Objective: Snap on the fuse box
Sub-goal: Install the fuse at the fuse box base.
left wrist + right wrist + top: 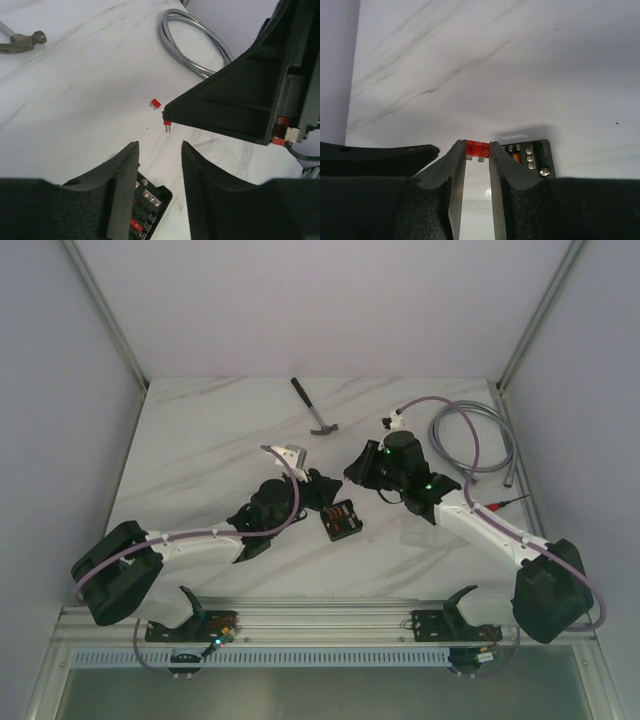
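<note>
Your left gripper (pixel 159 150) sits with its jaws partly apart and nothing between them. Bare table (pixel 90 110) and a corner of the fuse box show in the gap. Its fingers (pixel 125 172) hang just over the far corner of the fuse box (pixel 340 520), and the left wrist view catches that corner with its metal terminals and a bit of red inside.

Your right gripper (pixel 477 150) is pinched onto a small red fuse (pixel 477 144), gripped by its body at the very fingertips. In the left wrist view the prongs of that fuse point down toward the table. It seems to be held well above the surface, though the angle makes that hard to judge.

The fuse box lies open side up near the middle of the table, a little closer to the near edge, turned at an angle. It sits between the two arms and just on the near side of both grippers.

A second loose fuse (pixel 155 104) lies on the table just beside the held one. You also have a hammer (pixel 315 410) toward the far edge, a coiled grey cable (pixel 480 445) by the far right corner, and a thin red-tipped tool (pixel 508 501) along the right edge.
</note>
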Controlling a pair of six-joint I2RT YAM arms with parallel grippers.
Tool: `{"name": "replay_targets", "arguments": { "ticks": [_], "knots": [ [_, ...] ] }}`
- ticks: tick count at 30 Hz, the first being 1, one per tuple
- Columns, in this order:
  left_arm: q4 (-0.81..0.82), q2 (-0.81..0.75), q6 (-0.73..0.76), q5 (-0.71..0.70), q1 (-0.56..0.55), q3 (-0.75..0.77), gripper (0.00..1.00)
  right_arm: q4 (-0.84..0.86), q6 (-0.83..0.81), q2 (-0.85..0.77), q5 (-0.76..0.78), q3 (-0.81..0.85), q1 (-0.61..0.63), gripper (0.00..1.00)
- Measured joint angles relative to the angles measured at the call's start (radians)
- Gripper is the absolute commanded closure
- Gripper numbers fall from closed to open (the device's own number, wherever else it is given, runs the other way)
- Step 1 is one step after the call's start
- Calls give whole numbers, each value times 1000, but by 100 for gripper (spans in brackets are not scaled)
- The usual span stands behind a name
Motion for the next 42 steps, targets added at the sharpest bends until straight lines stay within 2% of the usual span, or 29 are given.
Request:
{"name": "replay_targets", "arguments": {
  "ticks": [4,13,17,22,26,31,35,37,42],
  "knots": [
    [11,44,10,17,-1,32,61,23,17,-29,-8,-14,6,81],
    [11,77,18,44,-6,55,67,42,35,-42,-23,-26,23,81],
    [12,77,19,45,-6,57,73,47,41,-42,-27,-26,31,81],
    [10,77,26,44,-6,61,86,52,43,-42,-29,-27,37,81],
    [3,77,33,40,-5,61,100,55,45,-45,-29,-30,37,81],
    [-6,74,44,40,-5,61,100,64,48,-52,-39,-35,42,78],
    [-10,62,55,40,-5,56,100,75,40,-55,-52,-42,44,65],
    [-10,48,66,45,-5,48,100,76,22,-64,-58,-43,44,61],
    [-13,-25,98,120,13,36,100,76,-98,-143,-103,-43,23,60]
  ]
}}
